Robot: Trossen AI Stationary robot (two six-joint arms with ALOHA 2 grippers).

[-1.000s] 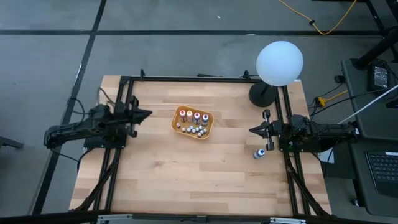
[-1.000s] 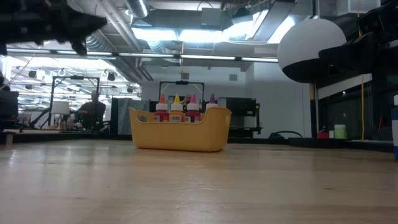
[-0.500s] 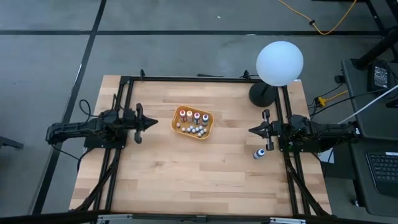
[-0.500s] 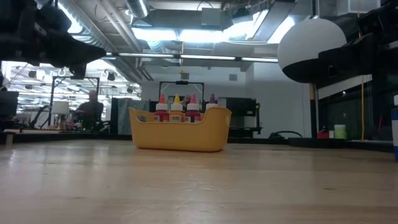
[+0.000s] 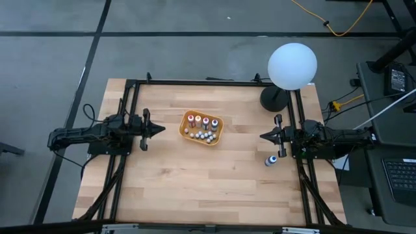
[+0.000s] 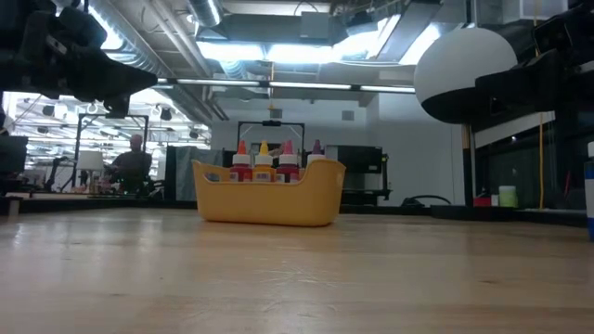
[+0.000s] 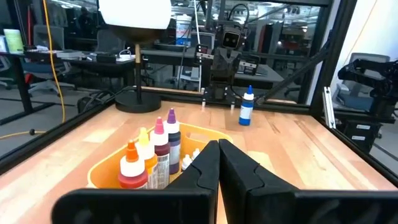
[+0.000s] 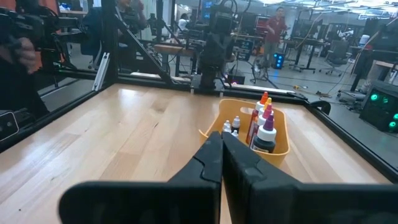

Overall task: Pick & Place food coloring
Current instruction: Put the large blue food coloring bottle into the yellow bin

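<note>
An orange tray (image 5: 217, 133) sits at the table's middle, with several food coloring bottles (image 5: 200, 121) upright in it; their coloured tops show over the rim in the low view (image 6: 264, 158). One blue-topped bottle (image 5: 271, 160) stands alone on the table's right side, close to my right gripper. My left gripper (image 5: 161, 128) hovers left of the tray, shut and empty, pointing level at it (image 7: 218, 144). My right gripper (image 5: 262, 136) hovers right of the tray, also shut and empty (image 8: 222, 135).
A white globe lamp (image 5: 292, 65) on a dark base (image 5: 274, 99) stands at the table's far right corner. Black frame rails (image 5: 195, 82) run along the table's edges. Bare wood lies near the tray's front. A person (image 6: 135, 162) sits in the room beyond.
My left gripper has sunk and swung a little toward the table's near edge, tipping to level, then held still. It stays shut.
</note>
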